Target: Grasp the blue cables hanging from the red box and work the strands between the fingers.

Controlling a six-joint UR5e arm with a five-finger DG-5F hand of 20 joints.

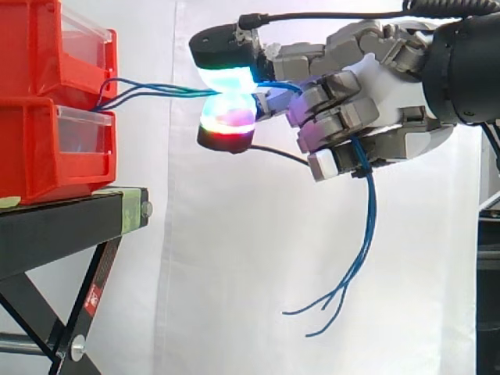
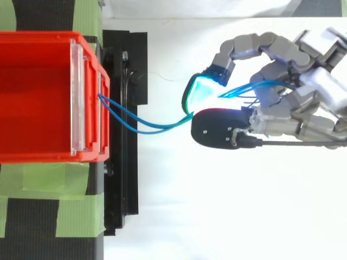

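Side view: blue cables [image 1: 156, 88] out of the gap between two stacked red bins [image 1: 47, 101] on a black stand [image 1: 62, 219], stretched level to the right. Pinched there between two glowing pads [image 1: 228, 80] of the hand [image 1: 391, 101], pads pressed together. Threaded on through the other curled fingers, then hanging loose below the palm, ends free before the white curtain [image 1: 234, 258].

Top view: same cables [image 2: 143, 129] leaving the front of the upper bin [image 2: 32, 97], bowing right into the pinch of the hand [image 2: 303, 108]. Strips of green tape [image 2: 43, 181] on the stand beneath the bin.
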